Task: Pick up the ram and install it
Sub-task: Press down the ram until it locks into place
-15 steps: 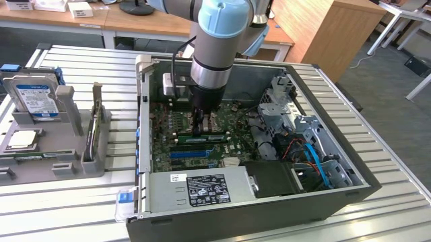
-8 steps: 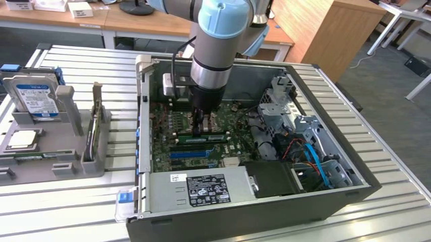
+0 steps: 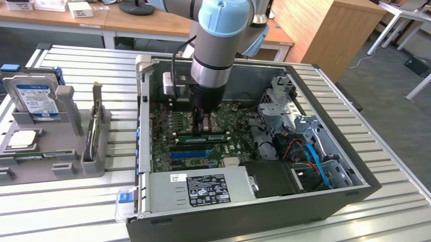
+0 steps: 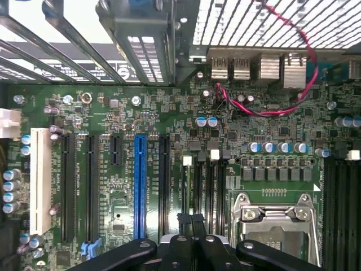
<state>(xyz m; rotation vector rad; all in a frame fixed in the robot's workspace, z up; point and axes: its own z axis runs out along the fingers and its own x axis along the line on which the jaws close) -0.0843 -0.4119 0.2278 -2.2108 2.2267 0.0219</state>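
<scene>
My gripper (image 3: 200, 130) reaches straight down into the open computer case (image 3: 145, 126), over the motherboard (image 3: 168, 146). Its fingers are shut together with nothing between them. The ram (image 3: 205, 137), a long green stick with dark chips, lies along a memory slot directly under the fingertips. I cannot tell whether the tips press on its top edge or hover just above it. In the wrist view the shut gripper (image 4: 192, 221) points at the row of black memory slots (image 4: 210, 186), beside the silver processor socket (image 4: 276, 217).
A power supply (image 3: 202, 189) fills the case's near side and a metal drive cage (image 3: 286, 108) with blue and orange cables stands at the exterior view's right. At its left, a grey fixture (image 3: 74, 151) holds a hard drive (image 3: 35, 98) and a processor chip (image 3: 20, 139).
</scene>
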